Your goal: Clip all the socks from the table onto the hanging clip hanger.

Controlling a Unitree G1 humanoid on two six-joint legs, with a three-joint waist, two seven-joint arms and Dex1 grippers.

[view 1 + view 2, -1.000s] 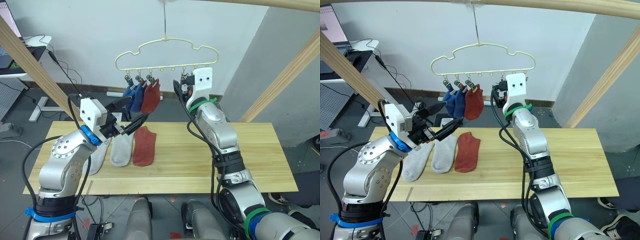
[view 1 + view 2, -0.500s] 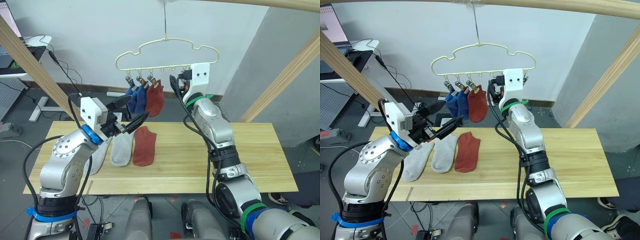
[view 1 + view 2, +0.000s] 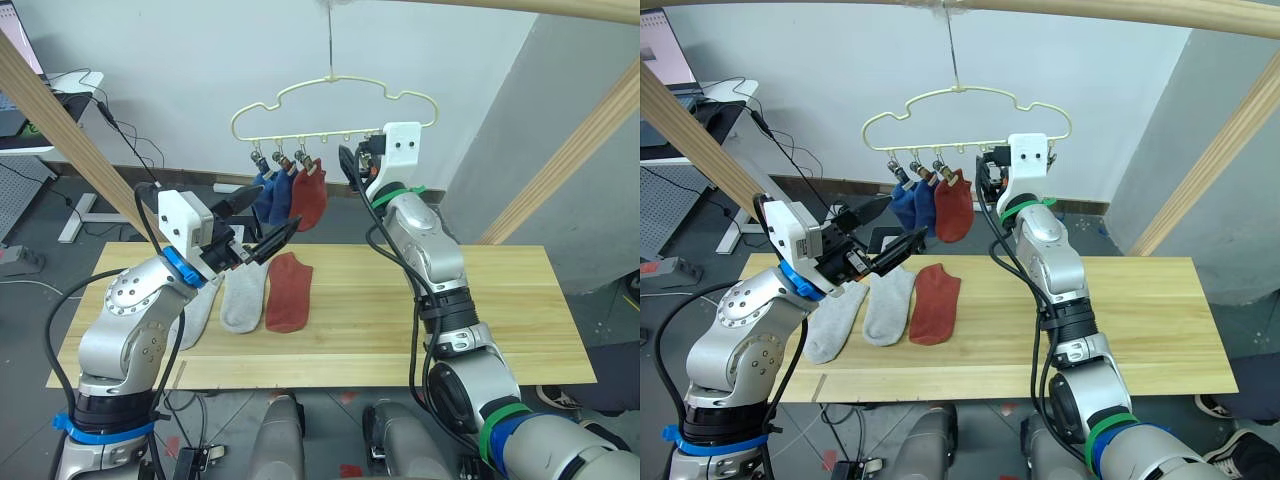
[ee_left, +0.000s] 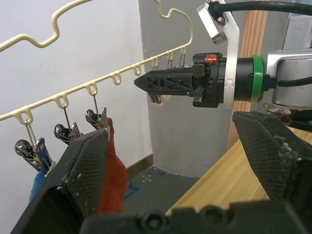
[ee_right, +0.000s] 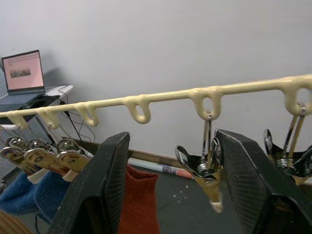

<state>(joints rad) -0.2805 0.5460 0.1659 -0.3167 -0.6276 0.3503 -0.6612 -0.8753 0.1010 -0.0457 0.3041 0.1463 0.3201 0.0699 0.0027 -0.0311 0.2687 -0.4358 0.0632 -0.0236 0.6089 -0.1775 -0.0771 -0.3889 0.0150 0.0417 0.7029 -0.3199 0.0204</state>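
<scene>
Left eye view showed the hanger (image 3: 333, 110) hanging from its hook above the far edge of the table (image 3: 480, 300). Three socks were already clipped at its left end: two blue socks (image 3: 268, 195) and a red sock (image 3: 308, 193). Three more lay side by side on the table: a grey sock (image 3: 197, 310) partly hidden by the left arm, a second grey one (image 3: 243, 298), and a second red one (image 3: 289, 290).

The right gripper (image 5: 170, 195) was raised to the hanger's bar, its fingers partly open and empty. From its wrist camera, a free metal clip (image 5: 202, 163) hung between the fingers, just below the bar. The left gripper (image 3: 258, 222) hovered above the table near the clipped socks, wide open and also holding nothing.

To my eye, the step was readying the next free clip for a fourth sock. Doing it well would mean the right fingers closing squarely on the clip's two metal wings, so the clip opened without twisting or swinging the hanger. The left gripper would need to pick a sock by its cuff, so a short, flat edge could slide into the clip's mouth.
</scene>
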